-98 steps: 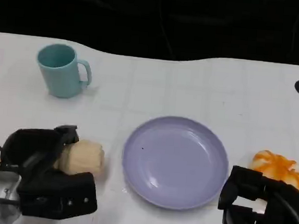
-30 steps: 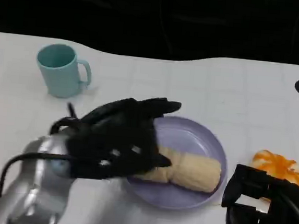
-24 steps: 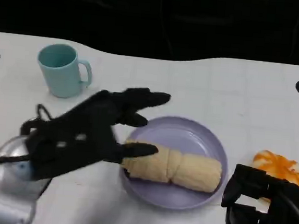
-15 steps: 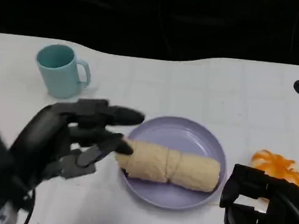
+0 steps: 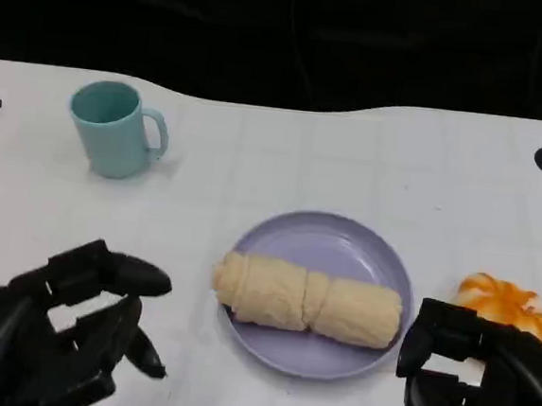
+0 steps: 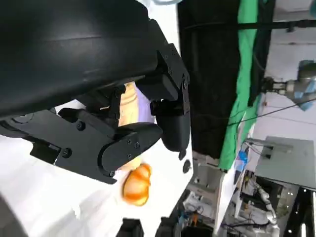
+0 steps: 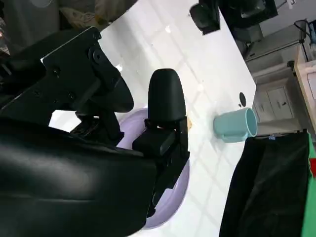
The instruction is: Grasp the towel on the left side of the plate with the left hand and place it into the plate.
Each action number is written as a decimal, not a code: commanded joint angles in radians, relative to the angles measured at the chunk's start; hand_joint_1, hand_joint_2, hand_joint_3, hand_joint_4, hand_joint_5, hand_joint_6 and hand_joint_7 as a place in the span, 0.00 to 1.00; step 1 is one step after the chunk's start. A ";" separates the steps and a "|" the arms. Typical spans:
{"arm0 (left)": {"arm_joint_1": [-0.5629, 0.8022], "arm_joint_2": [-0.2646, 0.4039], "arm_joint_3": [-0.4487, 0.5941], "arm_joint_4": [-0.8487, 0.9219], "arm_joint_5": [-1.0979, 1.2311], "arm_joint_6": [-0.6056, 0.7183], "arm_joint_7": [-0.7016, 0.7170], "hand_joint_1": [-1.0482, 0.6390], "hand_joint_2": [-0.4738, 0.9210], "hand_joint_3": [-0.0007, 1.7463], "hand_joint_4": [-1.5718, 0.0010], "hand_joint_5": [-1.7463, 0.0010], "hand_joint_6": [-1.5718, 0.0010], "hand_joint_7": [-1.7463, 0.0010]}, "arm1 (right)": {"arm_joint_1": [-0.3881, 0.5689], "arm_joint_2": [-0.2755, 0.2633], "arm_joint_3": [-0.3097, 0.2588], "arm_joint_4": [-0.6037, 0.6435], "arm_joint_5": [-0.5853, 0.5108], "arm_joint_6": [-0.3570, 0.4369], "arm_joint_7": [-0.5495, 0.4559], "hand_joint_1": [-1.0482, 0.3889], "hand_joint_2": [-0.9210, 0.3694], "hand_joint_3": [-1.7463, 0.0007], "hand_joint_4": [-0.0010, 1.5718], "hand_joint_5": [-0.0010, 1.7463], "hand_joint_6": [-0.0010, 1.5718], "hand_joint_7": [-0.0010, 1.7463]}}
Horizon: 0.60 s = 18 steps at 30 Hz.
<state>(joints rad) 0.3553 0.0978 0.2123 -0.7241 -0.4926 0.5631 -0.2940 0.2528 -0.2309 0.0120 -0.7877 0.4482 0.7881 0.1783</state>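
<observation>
The left hand (image 5: 55, 336) has released and withdrawn to the table's near left, fingers apart and empty, leaving the towel (image 5: 306, 299) lying across the plate (image 5: 314, 359); placement appears complete, right hand (image 5: 473, 387) idle.

left hand (image 5: 55, 336): matte black, blocky segmented fingers (image 5: 118, 273) | right hand (image 5: 473, 387): black, rounded shell

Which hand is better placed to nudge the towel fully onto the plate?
Left. The left hand is open beside the towel end overhanging the plate rim.
</observation>
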 commanded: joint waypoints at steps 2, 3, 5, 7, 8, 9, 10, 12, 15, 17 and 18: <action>0.024 0.014 0.005 0.038 -0.048 0.013 0.011 0.50 0.87 0.47 0.56 0.03 0.58 0.17 | -0.001 -0.015 -0.018 0.020 0.000 -0.025 0.018 0.75 0.32 0.18 0.53 1.00 0.43 0.92; 0.024 0.016 0.004 0.051 -0.050 0.014 0.011 0.50 0.88 0.46 0.57 0.01 0.58 0.15 | 0.000 -0.016 -0.019 0.025 -0.002 -0.030 0.022 0.75 0.32 0.18 0.52 1.00 0.43 0.92; 0.016 0.017 0.004 0.074 -0.045 0.018 0.024 0.50 0.88 0.46 0.56 0.00 0.58 0.14 | 0.001 -0.020 -0.021 0.035 -0.006 -0.044 0.032 0.75 0.31 0.18 0.52 1.00 0.43 0.93; 0.007 0.016 0.007 0.094 -0.050 0.016 0.025 0.50 0.88 0.46 0.56 0.00 0.57 0.13 | 0.003 -0.022 -0.023 0.042 -0.009 -0.054 0.037 0.76 0.31 0.18 0.52 1.00 0.43 0.93; 0.004 0.016 0.009 0.103 -0.058 0.014 0.022 0.50 0.87 0.47 0.55 0.00 0.58 0.13 | 0.005 -0.021 -0.023 0.043 -0.009 -0.057 0.038 0.76 0.31 0.18 0.52 1.00 0.43 0.93; 0.003 0.017 0.008 0.111 -0.061 0.008 0.018 0.50 0.86 0.47 0.55 0.00 0.57 0.13 | 0.007 -0.021 -0.023 0.043 -0.010 -0.058 0.038 0.76 0.31 0.18 0.52 1.00 0.43 0.93; 0.002 0.019 0.006 0.116 -0.063 0.003 0.015 0.49 0.85 0.47 0.55 0.00 0.57 0.14 | 0.009 -0.021 -0.023 0.043 -0.012 -0.060 0.037 0.76 0.30 0.19 0.53 1.00 0.42 0.93; 0.003 0.023 0.001 0.124 -0.062 -0.007 0.011 0.49 0.83 0.48 0.54 0.00 0.56 0.14 | 0.013 -0.024 -0.020 0.048 -0.017 -0.073 0.043 0.76 0.30 0.19 0.53 1.00 0.42 0.93; 0.007 0.028 -0.005 0.131 -0.059 -0.021 0.005 0.49 0.82 0.48 0.53 0.00 0.54 0.16 | 0.021 -0.024 -0.018 0.055 -0.021 -0.090 0.050 0.76 0.30 0.19 0.53 1.00 0.42 0.93; 0.008 0.030 -0.006 0.130 -0.063 -0.021 0.007 0.49 0.82 0.48 0.53 0.01 0.53 0.17 | 0.023 -0.023 -0.017 0.055 -0.023 -0.091 0.049 0.76 0.30 0.19 0.53 1.00 0.42 0.93; 0.008 0.032 -0.006 0.130 -0.064 -0.022 0.008 0.50 0.82 0.49 0.52 0.01 0.53 0.18 | 0.022 -0.024 -0.015 0.053 -0.025 -0.090 0.047 0.76 0.30 0.19 0.53 1.00 0.42 0.93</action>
<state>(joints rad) 0.3618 0.1098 0.2050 -0.5985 -0.5526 0.5561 -0.2807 0.2708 -0.2417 -0.0015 -0.7339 0.4311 0.7113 0.2236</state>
